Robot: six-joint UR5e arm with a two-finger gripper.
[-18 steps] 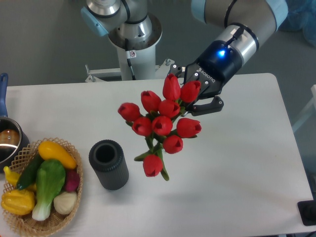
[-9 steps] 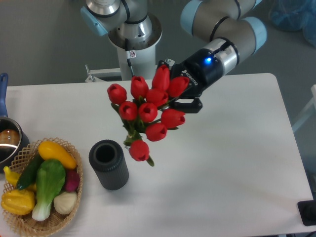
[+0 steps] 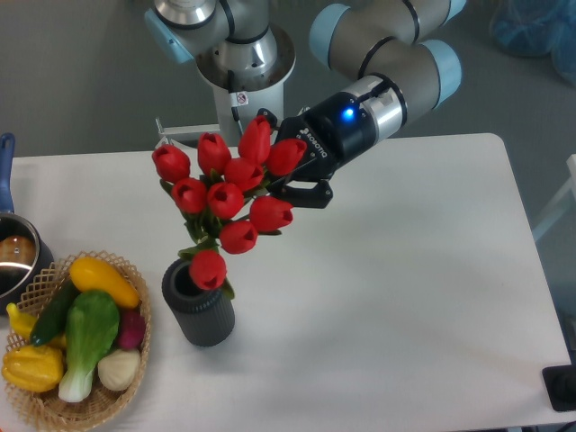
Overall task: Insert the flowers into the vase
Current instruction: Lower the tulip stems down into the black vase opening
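Claw [image 3: 286, 175] pinches flowers [image 3: 225, 202] above vase [image 3: 199, 301] (white table [image 3: 405, 297]).

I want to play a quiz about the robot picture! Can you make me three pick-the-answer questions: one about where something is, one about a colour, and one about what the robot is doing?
1. Where is the wicker basket?
A. front left of the table
B. far right of the table
C. on top of the vase

2. What colour are the flowers?
A. yellow
B. red
C. white

3. What is the tool doing?
A. holding the flowers
B. open and holding nothing
C. holding the vase

Answers:
1. A, the basket sits at the table's front left corner, left of the vase.
2. B, every tulip bud is red.
3. A, the tool is shut on the bunch, whose lowest bud hangs at the vase mouth.
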